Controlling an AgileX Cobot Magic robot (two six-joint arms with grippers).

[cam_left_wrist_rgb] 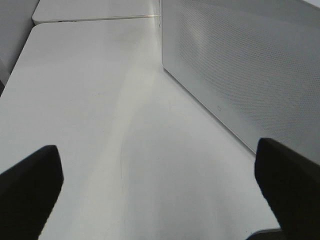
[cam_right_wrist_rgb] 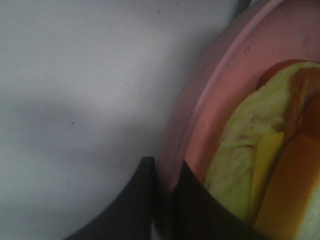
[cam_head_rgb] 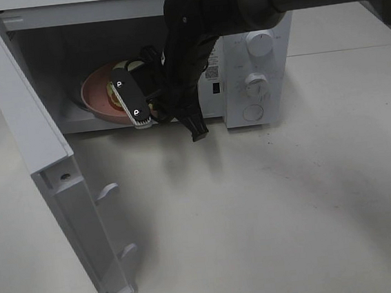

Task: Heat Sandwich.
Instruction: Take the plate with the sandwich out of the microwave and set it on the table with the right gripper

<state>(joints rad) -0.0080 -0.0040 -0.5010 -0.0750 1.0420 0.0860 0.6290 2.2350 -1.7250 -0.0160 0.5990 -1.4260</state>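
Observation:
In the right wrist view the sandwich (cam_right_wrist_rgb: 250,155), yellowish with orange layers, lies on a round pink plate (cam_right_wrist_rgb: 200,100). My right gripper (cam_right_wrist_rgb: 164,185) is shut on the plate's rim, one finger on each side of it. The exterior view shows this gripper (cam_head_rgb: 123,97) reaching into the open white microwave (cam_head_rgb: 257,71), with the pink plate (cam_head_rgb: 97,93) inside the cavity and the sandwich mostly hidden behind the gripper. My left gripper (cam_left_wrist_rgb: 160,200) is open and holds nothing, low over the table beside the microwave's perforated side wall (cam_left_wrist_rgb: 240,65).
The microwave door (cam_head_rgb: 45,168) stands swung open to the left, jutting toward the table's front. The control panel with two knobs (cam_head_rgb: 260,43) is right of the cavity. A second table (cam_left_wrist_rgb: 90,12) adjoins at the back.

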